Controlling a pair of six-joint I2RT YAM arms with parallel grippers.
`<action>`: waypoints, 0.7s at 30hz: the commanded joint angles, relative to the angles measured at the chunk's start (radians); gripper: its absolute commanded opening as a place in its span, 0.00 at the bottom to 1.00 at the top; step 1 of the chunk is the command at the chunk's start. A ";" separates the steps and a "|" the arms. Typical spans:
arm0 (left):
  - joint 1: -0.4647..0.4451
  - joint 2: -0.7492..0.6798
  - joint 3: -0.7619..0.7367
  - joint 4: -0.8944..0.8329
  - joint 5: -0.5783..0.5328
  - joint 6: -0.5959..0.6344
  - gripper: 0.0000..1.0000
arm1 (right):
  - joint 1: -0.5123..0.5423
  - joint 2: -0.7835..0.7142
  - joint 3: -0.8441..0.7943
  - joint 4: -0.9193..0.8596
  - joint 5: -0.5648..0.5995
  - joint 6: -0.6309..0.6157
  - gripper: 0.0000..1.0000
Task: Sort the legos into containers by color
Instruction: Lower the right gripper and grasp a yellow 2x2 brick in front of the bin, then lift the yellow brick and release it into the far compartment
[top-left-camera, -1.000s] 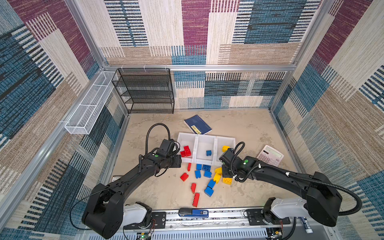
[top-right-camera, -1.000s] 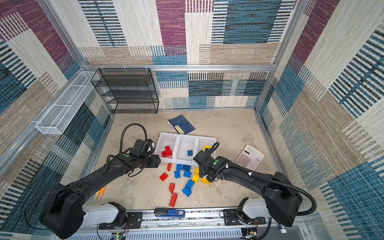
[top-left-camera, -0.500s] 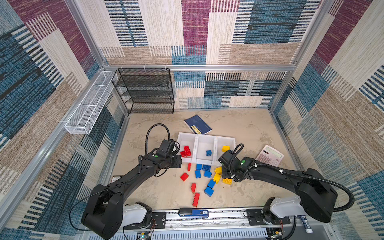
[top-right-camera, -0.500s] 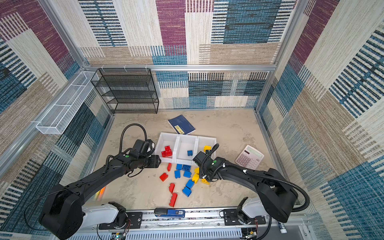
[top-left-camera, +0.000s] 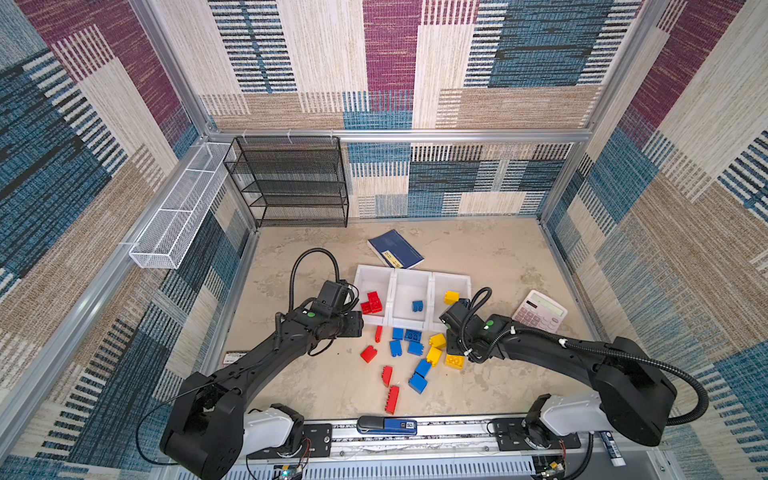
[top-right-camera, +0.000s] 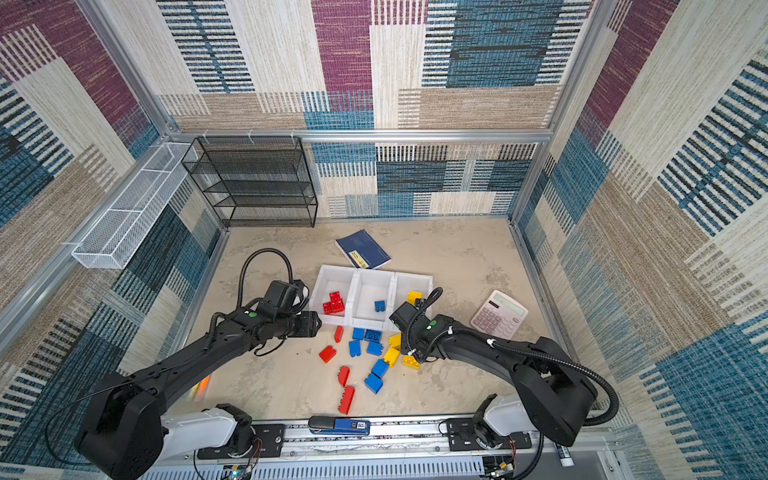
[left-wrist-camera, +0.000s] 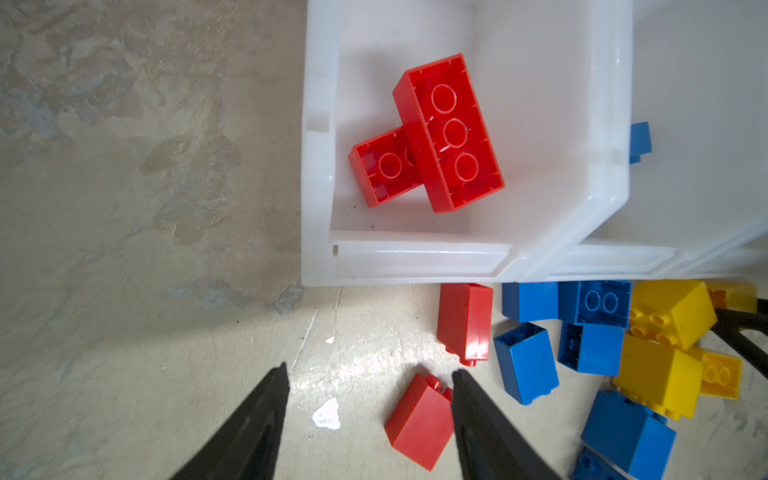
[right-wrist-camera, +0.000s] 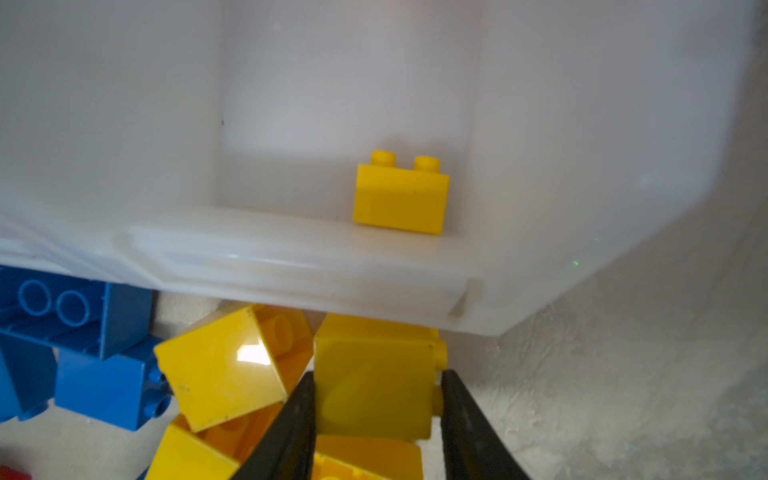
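On beige tabletop (top-left-camera: 478, 257), legos (top-left-camera: 395, 348), patchwork walls (top-left-camera: 390, 62)

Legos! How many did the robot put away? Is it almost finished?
Not nearly. Done: two red bricks in the left bin, one blue brick in the middle bin, one yellow brick in the right bin. In hand: the right fingers pinch a loose yellow brick, not yet lifted; the left fingers are open near a loose red brick. Left: a pile of over a dozen outside.
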 joint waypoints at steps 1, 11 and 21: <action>0.002 -0.012 -0.008 -0.003 -0.021 -0.019 0.65 | 0.000 -0.027 -0.001 -0.012 -0.012 0.003 0.40; 0.001 -0.015 -0.014 0.004 -0.026 -0.018 0.65 | 0.000 -0.175 0.074 -0.138 0.048 0.001 0.40; 0.001 -0.018 -0.030 0.009 0.008 -0.036 0.65 | -0.079 -0.013 0.214 0.016 0.053 -0.121 0.40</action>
